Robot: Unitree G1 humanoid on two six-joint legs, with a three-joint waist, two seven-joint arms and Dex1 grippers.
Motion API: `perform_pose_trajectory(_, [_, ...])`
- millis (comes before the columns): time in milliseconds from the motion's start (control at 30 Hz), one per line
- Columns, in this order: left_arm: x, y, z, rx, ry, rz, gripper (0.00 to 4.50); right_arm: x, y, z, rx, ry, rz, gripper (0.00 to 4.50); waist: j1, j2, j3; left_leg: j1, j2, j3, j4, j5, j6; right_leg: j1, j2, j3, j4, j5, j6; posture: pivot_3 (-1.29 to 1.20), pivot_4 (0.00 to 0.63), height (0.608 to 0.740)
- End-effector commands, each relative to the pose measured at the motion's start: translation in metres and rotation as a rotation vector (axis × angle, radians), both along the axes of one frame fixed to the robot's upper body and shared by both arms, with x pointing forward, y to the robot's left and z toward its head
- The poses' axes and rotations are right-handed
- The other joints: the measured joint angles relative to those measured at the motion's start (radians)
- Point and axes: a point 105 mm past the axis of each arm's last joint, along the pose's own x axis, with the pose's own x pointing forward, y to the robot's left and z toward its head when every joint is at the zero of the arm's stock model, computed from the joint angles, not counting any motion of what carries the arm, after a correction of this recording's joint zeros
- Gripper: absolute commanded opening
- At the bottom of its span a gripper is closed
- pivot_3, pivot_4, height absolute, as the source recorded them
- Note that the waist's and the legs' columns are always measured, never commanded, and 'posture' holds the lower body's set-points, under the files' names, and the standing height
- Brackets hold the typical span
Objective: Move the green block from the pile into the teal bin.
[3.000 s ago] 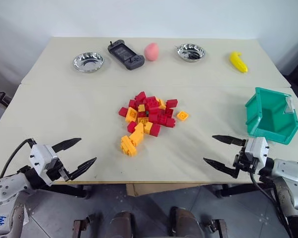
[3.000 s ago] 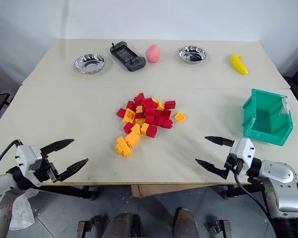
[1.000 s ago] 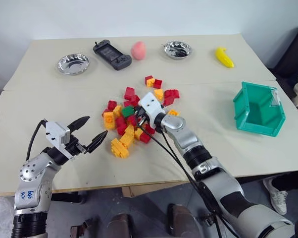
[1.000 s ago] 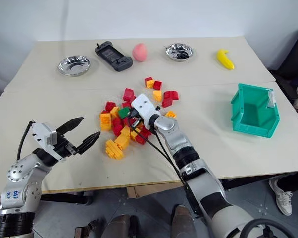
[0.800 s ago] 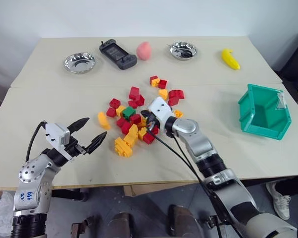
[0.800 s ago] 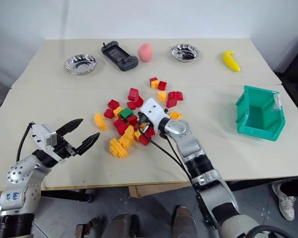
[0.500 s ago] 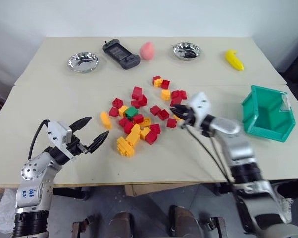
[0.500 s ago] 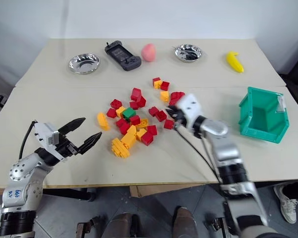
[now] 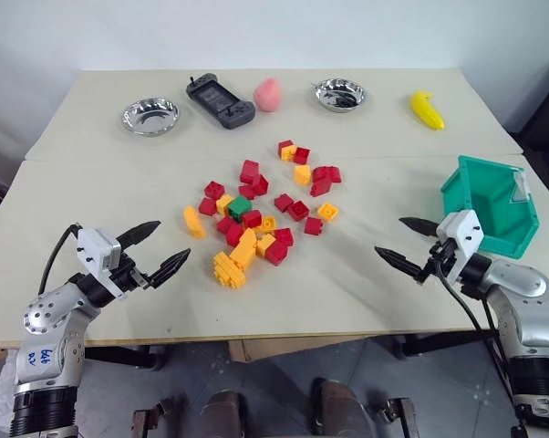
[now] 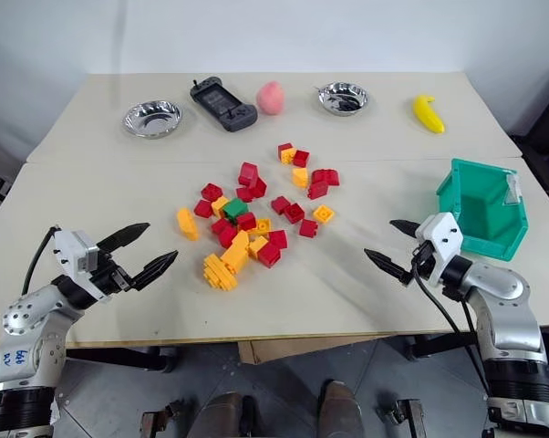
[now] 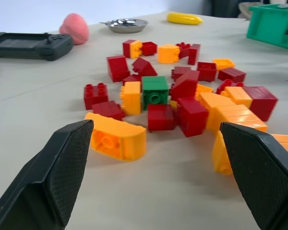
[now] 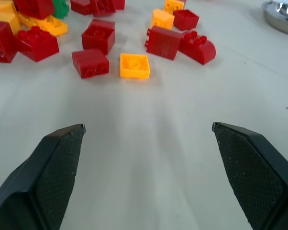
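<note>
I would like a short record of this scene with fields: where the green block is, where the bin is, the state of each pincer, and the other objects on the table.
green block: on the table among the scattered red and yellow blocks, not held
teal bin: at the table's right edge, no block visible inside
left pincer: open, holds nothing, left of the blocks
right pincer: open, holds nothing, beside the bin
far side of table: two steel bowls, game controller, peach, banana
</note>
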Motion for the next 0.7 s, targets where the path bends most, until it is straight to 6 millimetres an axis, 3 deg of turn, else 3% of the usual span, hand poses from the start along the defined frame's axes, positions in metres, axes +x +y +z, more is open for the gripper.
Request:
perform_pose_trajectory(33, [-0.005, -0.004, 0.012, 0.022, -0.037, -0.04, 4.5, 0.005, 0.05, 0.027, 0.027, -0.011, 0.124, 4.47, 0.001, 0.0, 0.0, 0.0, 0.0, 0.0, 0.0, 0.0, 0.0, 0.0, 0.0, 0.0, 0.0, 0.0, 0.0, 0.0, 0.15, 0.74])
perform_pose_trajectory(133, [-0.006, -0.008, 0.009, 0.027, -0.02, -0.075, 4.5, 0.02, 0.1, 0.037, -0.015, 0.068, 0.183, 4.47, 0.003, 0.0, 0.0, 0.0, 0.0, 0.0, 0.0, 0.0, 0.0, -0.001, 0.0, 0.0, 0.001, 0.0, 0.0, 0.0, 0.15, 0.74])
perform_pose_trajectory(267, [-0.007, -0.012, 0.009, 0.023, -0.024, -0.079, 4.5, 0.04, 0.152, 0.058, 0.027, 0.116, 0.195, 4.47, 0.009, 0.0, 0.0, -0.001, 0.0, 0.0, 0.0, 0.0, 0.0, -0.002, 0.0, 0.0, 0.001, 0.0, 0.0, 0.0, 0.15, 0.74])
perform_pose_trajectory(467, [-0.007, -0.012, 0.002, 0.034, -0.027, -0.049, 4.5, 0.057, 0.231, 0.053, -0.126, 0.224, 0.164, 4.47, 0.003, 0.0, 0.0, -0.002, 0.0, 0.0, -0.001, 0.0, 0.0, -0.003, 0.0, -0.002, 0.001, 0.0, 0.0, 0.0, 0.15, 0.74])
perform_pose_trajectory(533, [-0.005, -0.01, 0.004, 0.026, -0.039, -0.03, 4.5, 0.064, 0.247, 0.053, -0.12, 0.249, 0.135, 4.47, 0.001, 0.0, 0.0, -0.003, 0.0, 0.0, -0.001, 0.0, 0.0, -0.004, 0.0, -0.002, 0.002, 0.0, -0.001, 0.0, 0.15, 0.74])
perform_pose_trajectory(700, [-0.007, -0.012, 0.003, 0.025, -0.044, -0.026, 4.5, 0.075, 0.259, 0.033, -0.202, 0.273, 0.069, 4.47, 0.0, 0.0, 0.0, -0.003, 0.0, 0.0, -0.001, 0.0, -0.001, -0.004, 0.0, -0.004, 0.001, 0.0, -0.001, 0.0, 0.15, 0.74])
